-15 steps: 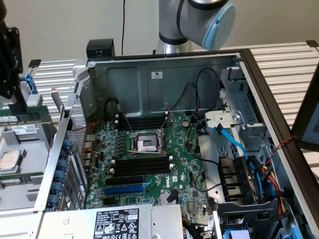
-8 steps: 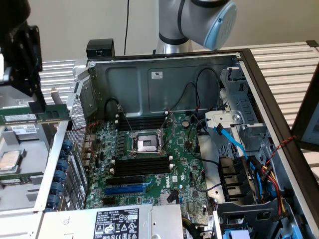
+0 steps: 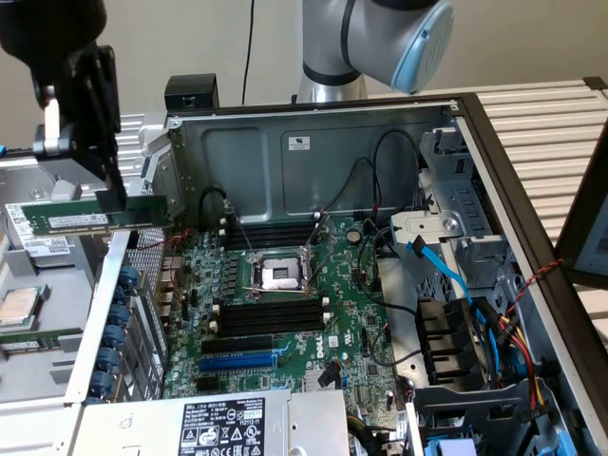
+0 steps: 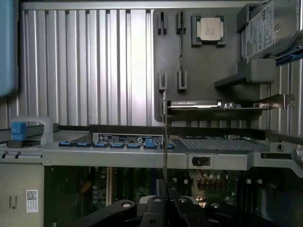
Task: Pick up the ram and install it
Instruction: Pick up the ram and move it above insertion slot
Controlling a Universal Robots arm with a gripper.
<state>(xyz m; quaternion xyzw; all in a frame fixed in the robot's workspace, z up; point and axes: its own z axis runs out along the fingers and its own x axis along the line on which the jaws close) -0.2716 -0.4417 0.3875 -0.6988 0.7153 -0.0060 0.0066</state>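
Before a pale wall, on a ribbed white surface (image 3: 546, 123), we find the gripper (image 3: 114, 201) at upper left, jaws clamped on the ram (image 3: 66, 220), level beside the open computer case (image 3: 256, 152). We judge it mid-carry; installing calls for alignment over the black memory slots (image 3: 271, 316), centre frame.

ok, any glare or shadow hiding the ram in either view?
Exterior view: even light, the ram reads clearly; the gripper holding it is near-black. Wrist view: glare washes the ribbed panel, the motherboard sits in shadow, the ram shows edge-on.
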